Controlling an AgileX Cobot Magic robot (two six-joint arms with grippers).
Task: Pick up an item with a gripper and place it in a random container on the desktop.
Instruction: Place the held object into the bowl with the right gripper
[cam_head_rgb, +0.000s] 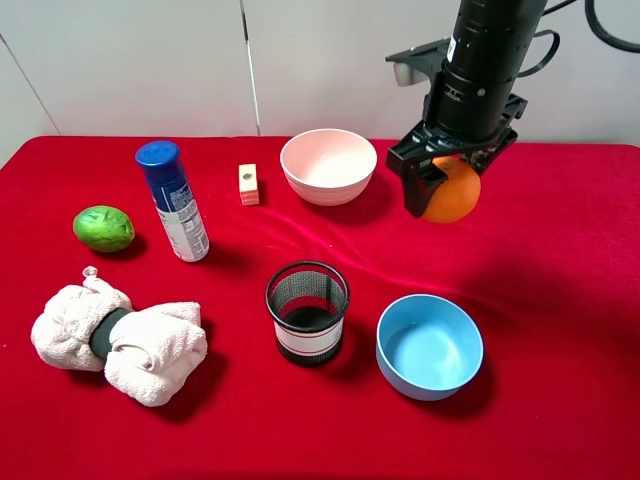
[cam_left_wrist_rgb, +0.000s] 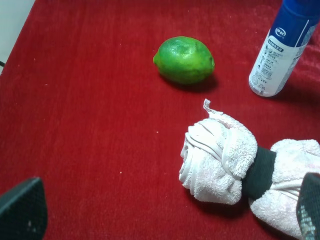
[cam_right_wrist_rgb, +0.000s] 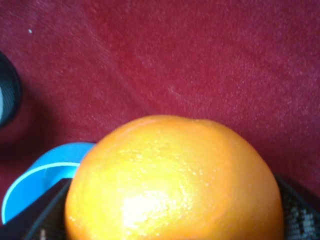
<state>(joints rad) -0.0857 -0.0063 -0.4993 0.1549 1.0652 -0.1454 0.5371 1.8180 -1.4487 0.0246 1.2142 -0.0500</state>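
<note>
My right gripper (cam_head_rgb: 440, 188) is shut on the round orange fruit (cam_head_rgb: 452, 192) and holds it in the air above the red cloth (cam_head_rgb: 560, 260), to the right of the pale pink-white bowl (cam_head_rgb: 328, 166). In the right wrist view the orange (cam_right_wrist_rgb: 172, 182) fills the lower half between the two dark fingers (cam_right_wrist_rgb: 300, 210). My left gripper (cam_left_wrist_rgb: 165, 225) is open and empty over the left part of the table; only its fingertips (cam_left_wrist_rgb: 22, 210) show at the corners of the left wrist view.
A light blue bowl (cam_head_rgb: 429, 346) and a black mesh cup (cam_head_rgb: 307, 311) stand at the front middle. A green lime-like fruit (cam_head_rgb: 103, 228), a blue-capped spray can (cam_head_rgb: 173, 200), a rolled white towel (cam_head_rgb: 120, 338) and a small wooden block (cam_head_rgb: 248, 184) lie on the left side.
</note>
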